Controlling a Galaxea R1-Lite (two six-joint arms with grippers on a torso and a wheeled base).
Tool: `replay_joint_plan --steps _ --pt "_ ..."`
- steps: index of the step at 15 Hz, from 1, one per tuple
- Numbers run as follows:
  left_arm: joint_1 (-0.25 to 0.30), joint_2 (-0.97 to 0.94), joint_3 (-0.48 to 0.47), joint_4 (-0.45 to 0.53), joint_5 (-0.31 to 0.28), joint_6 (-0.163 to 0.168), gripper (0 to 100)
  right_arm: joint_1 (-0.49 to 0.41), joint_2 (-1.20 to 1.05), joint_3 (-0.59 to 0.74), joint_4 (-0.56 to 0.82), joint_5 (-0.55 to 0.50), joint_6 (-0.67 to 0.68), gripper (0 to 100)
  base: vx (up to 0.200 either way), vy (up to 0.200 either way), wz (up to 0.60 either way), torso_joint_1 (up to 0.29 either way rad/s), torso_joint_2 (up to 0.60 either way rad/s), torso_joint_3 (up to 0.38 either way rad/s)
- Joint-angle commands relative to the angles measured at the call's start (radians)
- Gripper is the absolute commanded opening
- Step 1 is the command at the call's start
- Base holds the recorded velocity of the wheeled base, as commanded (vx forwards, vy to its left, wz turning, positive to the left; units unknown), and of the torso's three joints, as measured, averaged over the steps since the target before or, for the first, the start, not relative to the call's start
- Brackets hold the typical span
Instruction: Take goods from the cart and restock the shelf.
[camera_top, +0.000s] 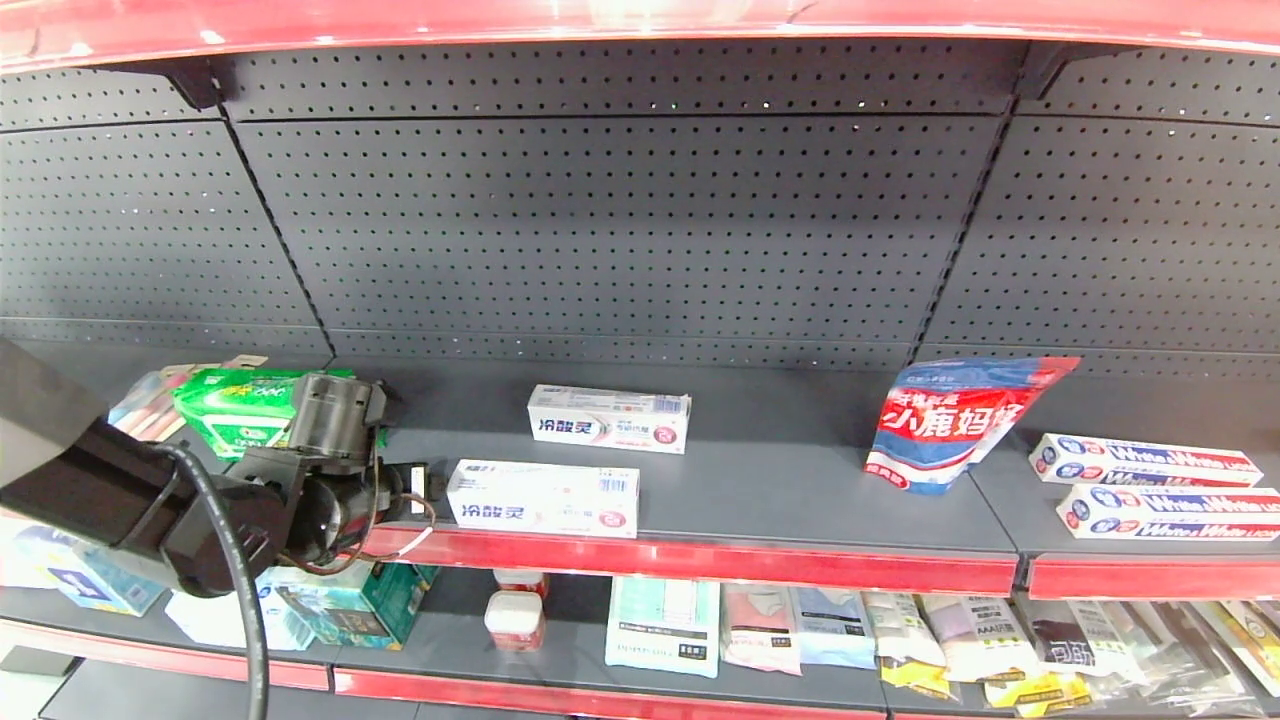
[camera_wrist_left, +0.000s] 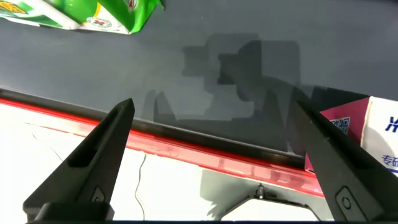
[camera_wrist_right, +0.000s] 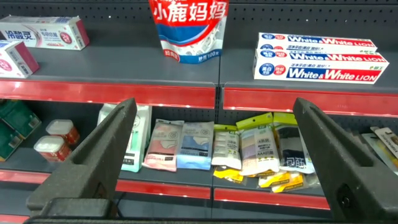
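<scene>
Stood before the shelf (camera_top: 780, 470) with both sets of jaws apart and empty.

Found a green packet (camera_top: 235, 405) at the shelf's left end, toward the back. Held the left gripper (camera_wrist_left: 211, 106) low over the red front edge, jaws spread wide on nothing, one finger just beside the end of a white toothpaste box (camera_top: 543, 497) lying along that edge. Saw a second toothpaste box (camera_top: 610, 418) behind it, nearer the back wall, apart from the first. Noted a blue-and-red pouch (camera_top: 955, 420) standing upright further right, then two long boxes (camera_top: 1145, 460) lying one behind the other at the right end. Held the right gripper (camera_wrist_right: 214, 101) back from the shelf, jaws wide and empty, facing small packets (camera_wrist_right: 186, 146) on the lower shelf (camera_wrist_right: 168, 186).
</scene>
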Motion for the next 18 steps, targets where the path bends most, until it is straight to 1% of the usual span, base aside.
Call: replay_joint_plan --steps 1,8,18 --pt "-0.01 -0.002 -0.006 -0.001 -0.001 -0.001 100 0.0 0.001 -0.001 0.0 0.0 -0.001 100 0.0 0.0 0.0 0.0 0.0 0.0" --pt "-0.037 0.005 -0.007 -0.001 -0.003 -0.008 100 0.0 0.001 0.001 0.0 0.0 0.001 100 0.0 0.0 0.0 0.0 0.0 0.0" --pt "-0.061 0.023 -0.029 -0.001 -0.003 -0.01 100 0.0 0.001 -0.001 0.0 0.0 -0.001 100 0.0 0.0 0.0 0.0 0.0 0.0"
